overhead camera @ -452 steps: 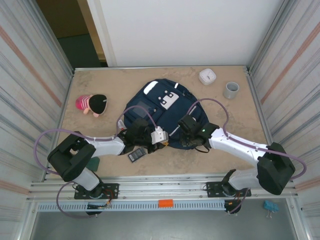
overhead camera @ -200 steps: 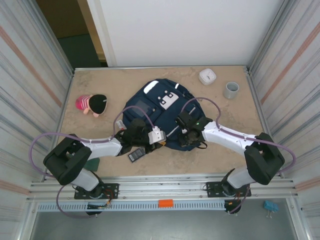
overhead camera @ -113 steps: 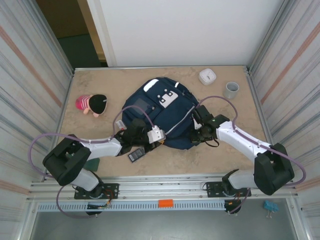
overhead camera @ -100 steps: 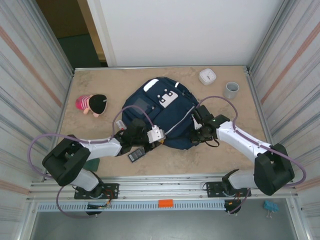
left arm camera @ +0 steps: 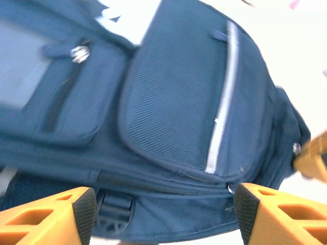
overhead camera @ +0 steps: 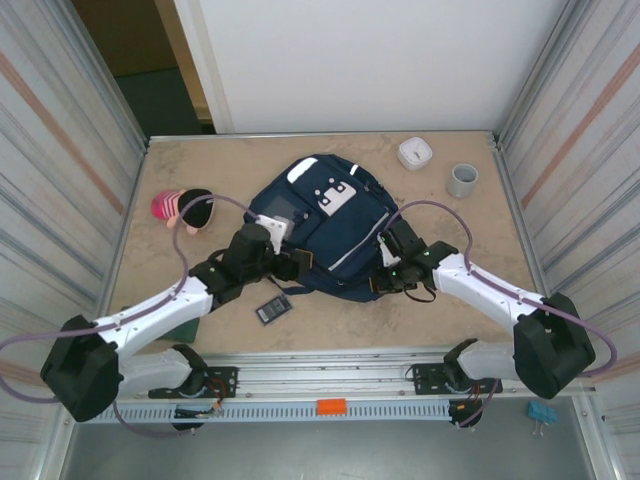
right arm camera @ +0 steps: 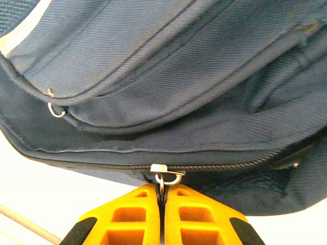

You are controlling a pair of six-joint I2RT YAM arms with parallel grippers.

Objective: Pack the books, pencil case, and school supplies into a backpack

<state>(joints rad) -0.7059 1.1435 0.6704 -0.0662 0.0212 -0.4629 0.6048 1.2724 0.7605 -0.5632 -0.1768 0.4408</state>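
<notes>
Right gripper (right arm camera: 162, 198): jaws closed, pinching one metal zipper pull (right arm camera: 164, 176) on zipper line of backpack (right arm camera: 179, 76), bottom centre of frame.
Left gripper (left arm camera: 164, 206): jaws spread wide, holding nothing, over backpack front pocket.
Overhead view: one backpack at centre of table (overhead camera: 480, 230); two grippers at its lower edge.
One black rectangle (overhead camera: 273, 310) lies on table, just below backpack, lower left.
One plush toy (overhead camera: 185, 209) at left.
One white round device (overhead camera: 414, 153) and one grey cup (overhead camera: 462, 180) at upper right.

Even bright light; left wrist view blurred, background overexposed.
</notes>
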